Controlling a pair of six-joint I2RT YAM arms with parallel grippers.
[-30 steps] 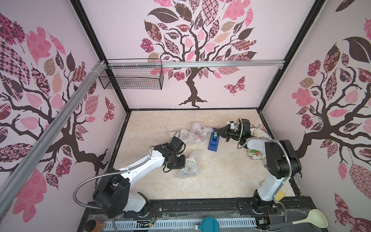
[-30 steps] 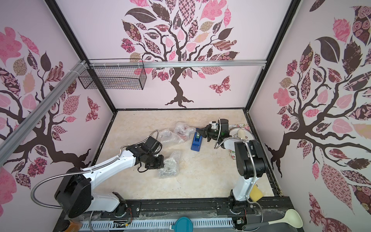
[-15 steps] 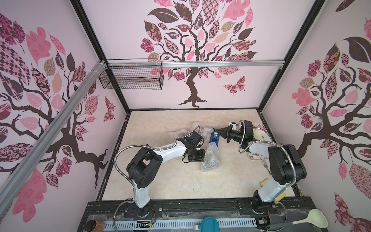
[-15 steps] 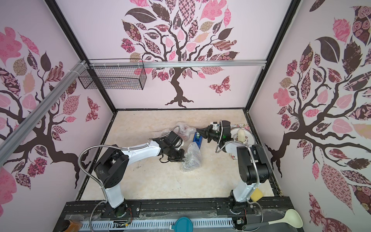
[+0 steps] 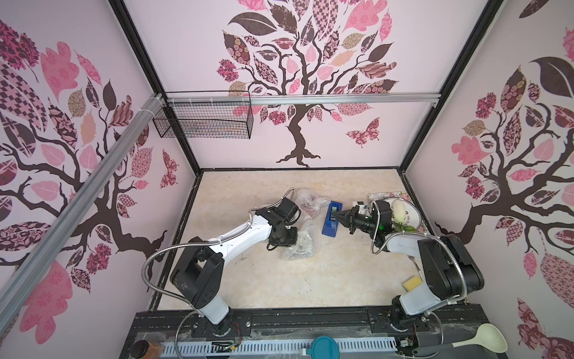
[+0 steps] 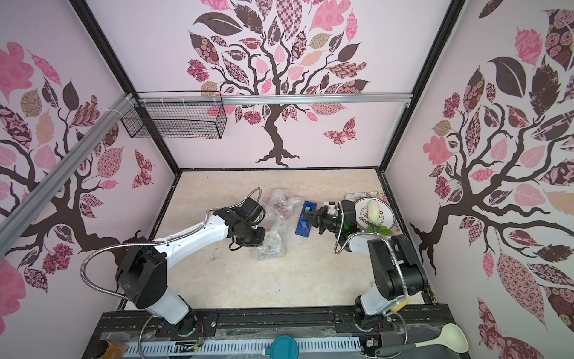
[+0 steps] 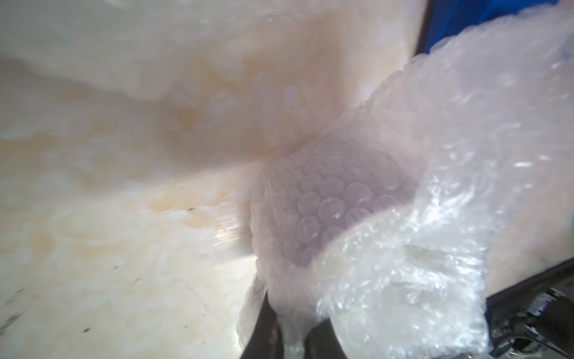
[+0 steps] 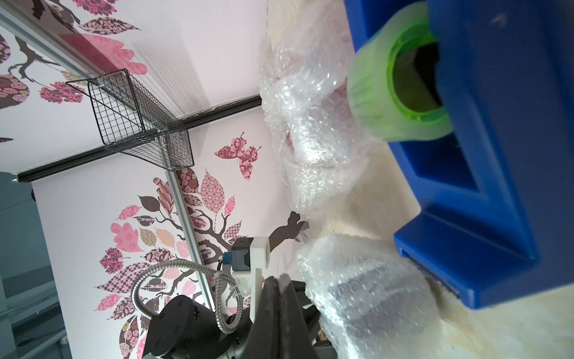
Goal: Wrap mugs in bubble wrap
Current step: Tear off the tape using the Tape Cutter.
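Your left tool (image 7: 289, 323) is pinching shut on a fold of the bubble wrap (image 5: 298, 245) that is covering the lavender mug (image 7: 335, 199), lying near the middle of the worktop (image 5: 242, 199). A second wrapped bundle (image 5: 310, 202) is sitting just behind it. Your right tool (image 5: 338, 217), jaws pressed together and empty, is pointing at the blue tape dispenser (image 5: 329, 228); contact cannot be told.

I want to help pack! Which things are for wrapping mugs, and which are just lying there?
For the job: bubble wrap; lavender mug inside it; another wrapped bundle; blue tape dispenser, probably.
Just lying about: plate; yellow sponge; ladle; teal lid; wire basket.
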